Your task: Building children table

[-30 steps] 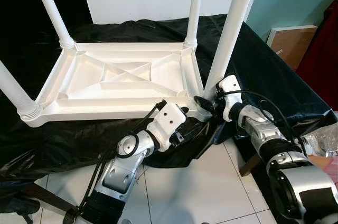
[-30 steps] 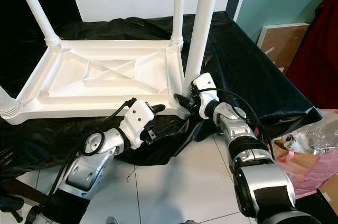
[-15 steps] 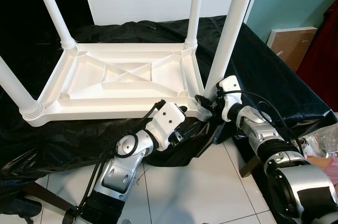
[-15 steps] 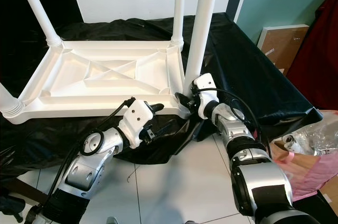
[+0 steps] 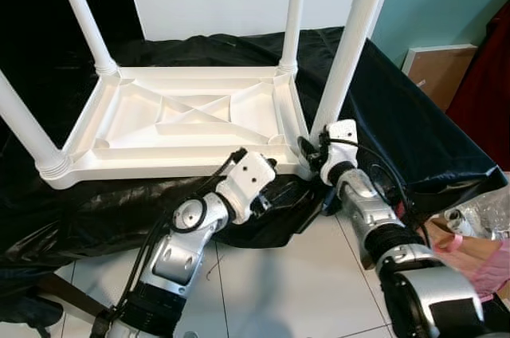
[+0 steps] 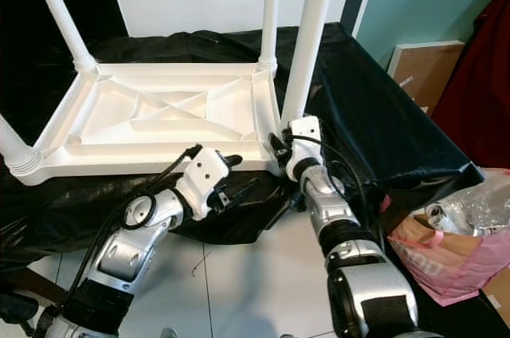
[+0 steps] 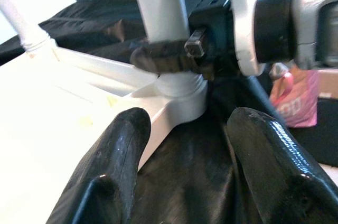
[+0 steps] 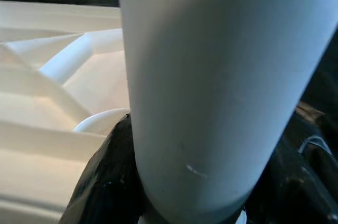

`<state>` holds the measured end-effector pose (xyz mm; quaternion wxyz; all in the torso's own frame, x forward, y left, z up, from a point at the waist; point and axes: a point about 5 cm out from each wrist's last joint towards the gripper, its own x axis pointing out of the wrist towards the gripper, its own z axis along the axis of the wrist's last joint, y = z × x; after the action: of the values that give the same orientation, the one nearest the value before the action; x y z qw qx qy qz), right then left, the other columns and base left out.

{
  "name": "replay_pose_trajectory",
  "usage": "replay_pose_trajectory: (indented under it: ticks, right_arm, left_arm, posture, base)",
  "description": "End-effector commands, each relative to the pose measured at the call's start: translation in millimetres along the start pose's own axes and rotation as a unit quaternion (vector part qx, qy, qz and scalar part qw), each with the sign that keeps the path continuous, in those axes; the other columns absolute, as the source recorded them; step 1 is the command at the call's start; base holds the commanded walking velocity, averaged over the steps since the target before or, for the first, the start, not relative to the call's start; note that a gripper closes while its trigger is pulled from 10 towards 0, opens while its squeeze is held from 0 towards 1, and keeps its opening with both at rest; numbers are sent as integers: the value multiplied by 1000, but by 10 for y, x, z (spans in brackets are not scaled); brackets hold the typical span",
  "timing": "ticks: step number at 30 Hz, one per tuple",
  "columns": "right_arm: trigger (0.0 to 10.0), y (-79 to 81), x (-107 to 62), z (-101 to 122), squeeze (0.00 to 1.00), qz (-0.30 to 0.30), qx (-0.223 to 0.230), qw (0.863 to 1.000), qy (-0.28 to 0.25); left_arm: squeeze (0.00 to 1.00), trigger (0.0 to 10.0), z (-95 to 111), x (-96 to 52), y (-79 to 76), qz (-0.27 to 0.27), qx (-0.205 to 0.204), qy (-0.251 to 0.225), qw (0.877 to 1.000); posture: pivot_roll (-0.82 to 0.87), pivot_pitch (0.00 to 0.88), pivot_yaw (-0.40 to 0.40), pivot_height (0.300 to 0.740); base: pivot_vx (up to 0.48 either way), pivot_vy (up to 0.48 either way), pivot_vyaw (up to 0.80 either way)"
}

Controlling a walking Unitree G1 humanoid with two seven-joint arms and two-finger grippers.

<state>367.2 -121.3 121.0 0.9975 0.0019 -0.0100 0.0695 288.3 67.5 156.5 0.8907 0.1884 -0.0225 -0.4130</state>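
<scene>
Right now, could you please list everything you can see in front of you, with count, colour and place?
Table top: one, white, upside down on the black sheet, ribbed underside up.
Table legs: four, white, standing up from the top's corners.
Black sheet: one, spread under the table top, hanging over the front edge.
Floor tiles: white, below the sheet's edge.
Cardboard box: one, brown with white rim, against the teal wall on the right.
Pink bag: one, on the floor at far right, beside clear plastic wrap.
Left gripper: black fingers open, at the table top's near right corner.
Right gripper: black fingers closed around the base of the near right leg.
</scene>
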Motion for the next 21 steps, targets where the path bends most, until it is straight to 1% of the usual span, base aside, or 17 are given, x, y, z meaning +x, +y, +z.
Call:
replay_pose_trajectory:
  ticks: [1,2,3,4,6,7,9,12,13,15,17,19,21]
  right_arm:
    - [10000,-20,-95,-218,0,-66,12,997,44]
    - [10000,-20,-95,-218,0,-66,12,997,44]
    - [10000,35,-97,-216,0,-72,18,996,42]
    - [10000,35,-97,-216,0,-72,18,996,42]
    - [10000,110,-100,-195,0,-65,21,997,35]
    - [10000,110,-100,-195,0,-65,21,997,35]
    - [10000,112,-107,-177,0,-60,18,998,30]
    - [10000,101,-113,-171,0,-59,16,998,27]
    - [10000,94,-117,-166,1000,-61,14,998,25]
    - [10000,90,-120,-162,1000,-63,12,998,24]
    - [10000,84,-125,-144,1000,-60,7,998,17]
    - [10000,76,-143,-130,1000,-53,1,999,8]
    - [10000,65,-154,-128,1000,-52,-2,999,6]
  left_arm:
    - [0,10000,-58,16,88,60,2,19,998]
    - [0,10000,-58,16,88,60,2,19,998]
    - [0,10000,-67,25,106,63,4,22,998]
    - [0,10000,-67,25,106,63,4,22,998]
    - [0,10000,-85,43,146,74,9,33,997]
    - [0,10000,-85,43,146,74,9,33,997]
    - [0,10000,-125,49,213,92,18,49,994]
    - [0,10000,-141,51,259,103,26,53,993]
    - [0,10000,-130,56,283,107,31,50,992]
    - [0,10000,-123,60,298,110,34,48,992]
    - [0,10000,-122,72,345,114,41,50,991]
    - [0,10000,-136,85,401,118,58,59,990]
    - [0,10000,-139,95,431,120,63,62,989]
  posture:
    - [7,41,-47,740]
    - [7,41,-47,740]
    - [6,40,-45,740]
    - [6,40,-45,740]
    - [4,37,-45,740]
    - [4,37,-45,740]
    - [3,30,-46,740]
    - [5,27,-48,740]
    - [6,27,-48,740]
    - [6,27,-48,740]
    - [6,23,-49,740]
    - [5,24,-48,740]
    - [3,25,-47,740]
  base:
    - [0,0,0]
    - [0,0,0]
    - [0,0,0]
    - [0,0,0]
    - [0,0,0]
    - [0,0,0]
    - [0,0,0]
    - [0,0,0]
    - [0,0,0]
    - [0,0,0]
    - [0,0,0]
    - [0,0,0]
    - [0,0,0]
